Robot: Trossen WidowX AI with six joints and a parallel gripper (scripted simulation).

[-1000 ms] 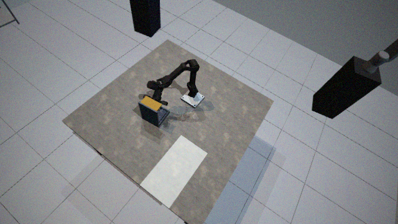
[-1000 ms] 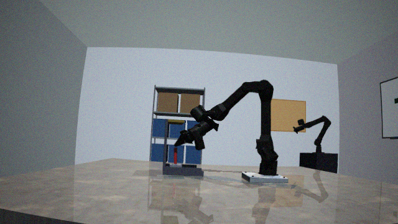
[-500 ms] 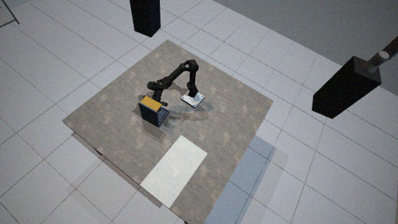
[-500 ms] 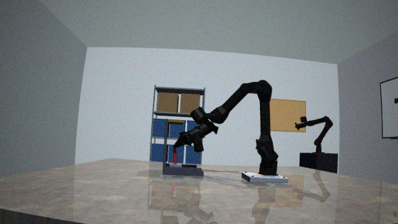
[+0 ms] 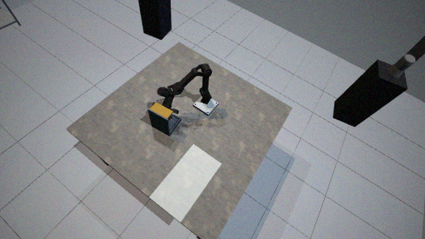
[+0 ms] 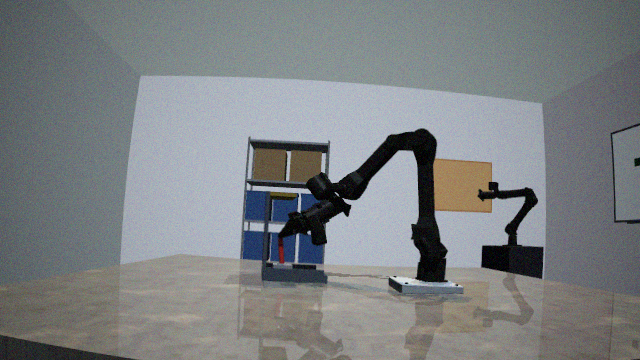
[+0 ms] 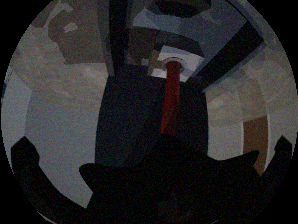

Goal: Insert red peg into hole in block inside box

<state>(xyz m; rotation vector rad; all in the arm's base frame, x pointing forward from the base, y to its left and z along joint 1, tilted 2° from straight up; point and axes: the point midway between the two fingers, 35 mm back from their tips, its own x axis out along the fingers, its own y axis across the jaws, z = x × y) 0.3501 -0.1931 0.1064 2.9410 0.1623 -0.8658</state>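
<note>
The red peg (image 6: 281, 251) (image 7: 171, 97) stands nearly upright, leaning slightly, inside the box (image 5: 159, 123) (image 6: 295, 275). Its lower end is at the hole in the pale block (image 7: 193, 65), and much of its length shows above the block. My gripper (image 6: 282, 235) (image 7: 166, 137) is shut, with its dark fingertips at the peg's upper end and the peg held between them. It slants in through the open front, below the yellow roof (image 5: 161, 110) (image 6: 283, 196). The roof hides the peg and fingertips in the top view. How deep the peg sits cannot be seen.
The box's dark back wall (image 6: 266, 230) rises just beyond the peg. The roof is above the fingers. The arm's white base plate (image 5: 201, 107) (image 6: 425, 287) is on the table in front of the box. A white rectangle (image 5: 187, 182) lies on the table farther away.
</note>
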